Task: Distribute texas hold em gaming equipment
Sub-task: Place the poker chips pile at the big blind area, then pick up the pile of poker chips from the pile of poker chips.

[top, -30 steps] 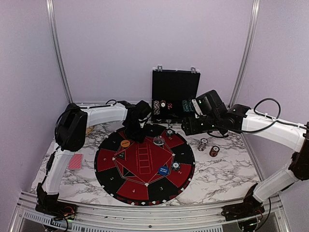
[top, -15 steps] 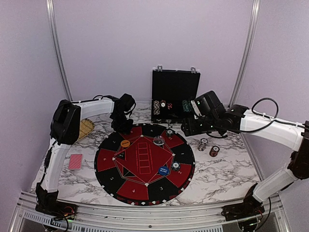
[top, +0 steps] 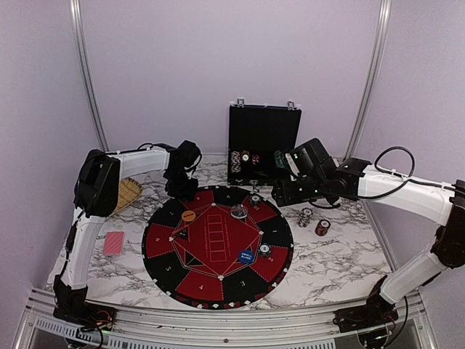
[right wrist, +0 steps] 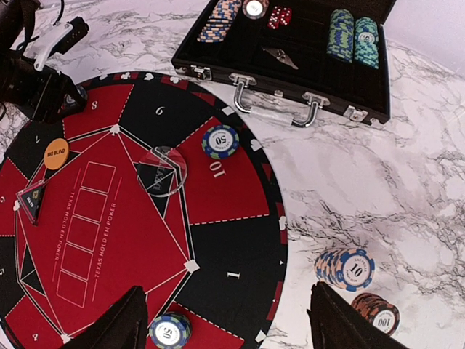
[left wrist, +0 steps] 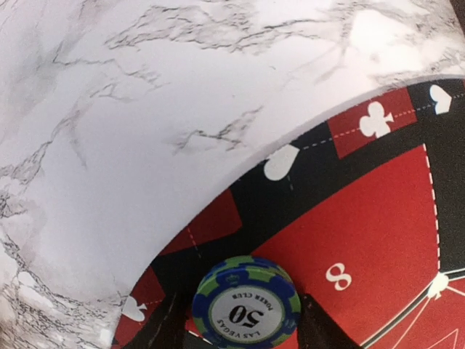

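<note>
Nearest us lie one blue marker (top: 246, 256) and one red card pile (top: 113, 243). Farther on come one orange marker (top: 188, 216), one clear disc (top: 238, 211) and two chip stacks (right wrist: 346, 267) on the worktop (top: 341, 269). Three blue-green chips (right wrist: 220, 140) lie on the mat (top: 211, 287). The far-left chip (left wrist: 247, 302) sits between the left tool's (top: 182, 190) fingers; we cannot tell if it grips. The right tool (right wrist: 227, 305) hangs open, empty.
</note>
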{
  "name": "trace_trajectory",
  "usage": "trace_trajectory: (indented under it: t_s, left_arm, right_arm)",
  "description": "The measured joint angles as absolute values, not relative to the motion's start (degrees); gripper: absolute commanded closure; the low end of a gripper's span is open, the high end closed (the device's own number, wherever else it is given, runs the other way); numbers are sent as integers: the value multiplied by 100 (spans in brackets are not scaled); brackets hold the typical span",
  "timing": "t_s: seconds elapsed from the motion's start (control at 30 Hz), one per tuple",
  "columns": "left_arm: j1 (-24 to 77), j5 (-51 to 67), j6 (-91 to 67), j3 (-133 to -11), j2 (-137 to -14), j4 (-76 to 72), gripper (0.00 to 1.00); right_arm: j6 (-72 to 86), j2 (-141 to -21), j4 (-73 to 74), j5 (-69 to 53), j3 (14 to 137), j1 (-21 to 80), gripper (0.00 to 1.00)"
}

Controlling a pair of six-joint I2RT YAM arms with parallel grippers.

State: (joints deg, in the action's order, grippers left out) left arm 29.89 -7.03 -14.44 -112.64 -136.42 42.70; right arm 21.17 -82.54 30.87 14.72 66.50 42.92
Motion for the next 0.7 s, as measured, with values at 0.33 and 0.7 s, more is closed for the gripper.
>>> trace_trajectory:
  t_s: [0.33, 0.7]
  left_arm:
    - [2930, -626, -1245, -11622, -13681, 4545, 6]
    - [2969, -493, -1269, -11524, -12892, 4550, 1]
  right_arm:
    - [2119, -8261, 3116, 1518, 6661, 4289, 25]
    - [2126, -8230, 3380, 1612, 6652, 4086, 25]
